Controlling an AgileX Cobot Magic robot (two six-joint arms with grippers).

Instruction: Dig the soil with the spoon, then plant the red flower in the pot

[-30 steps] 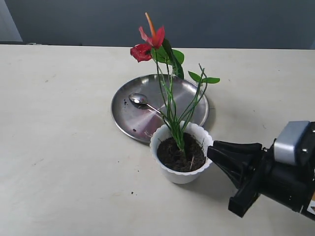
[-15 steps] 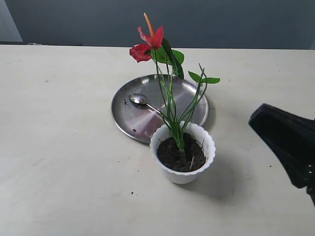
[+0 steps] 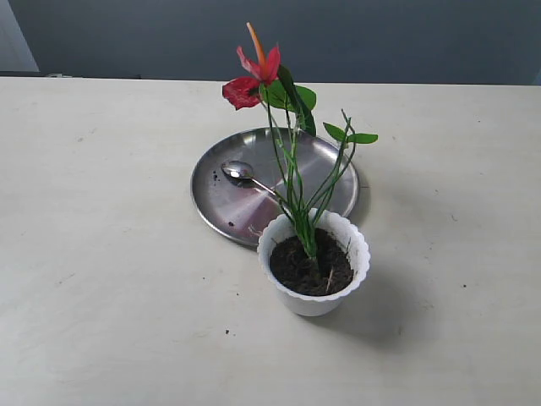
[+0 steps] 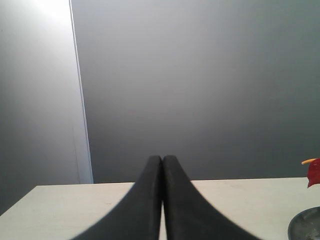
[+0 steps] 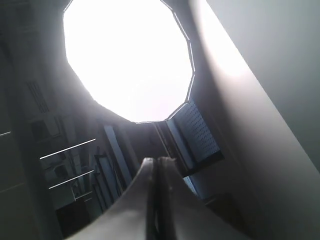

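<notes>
The red flower (image 3: 256, 74) stands upright in the white pot (image 3: 314, 264), its green stems sunk in the dark soil (image 3: 311, 266). Just behind the pot, the silver spoon (image 3: 241, 172) lies on the round steel plate (image 3: 220, 201). Neither gripper shows in the exterior view. In the left wrist view my left gripper (image 4: 162, 159) is shut and empty, high over the table and pointing at the wall; a bit of the red flower (image 4: 314, 171) and the plate (image 4: 305, 227) show at that frame's edge. My right gripper (image 5: 157, 161) is shut and empty, pointing up at a bright lamp.
The cream table (image 3: 110, 254) spreads wide on both sides of the pot and plate. A dark grey wall (image 3: 380, 38) runs behind the table's far edge. A few soil crumbs lie on the plate and the table near the pot.
The right arm, close beside the pot a second ago, has drawn back to the right and left the exterior view. Flower, pot, spoon and plate have not moved.
</notes>
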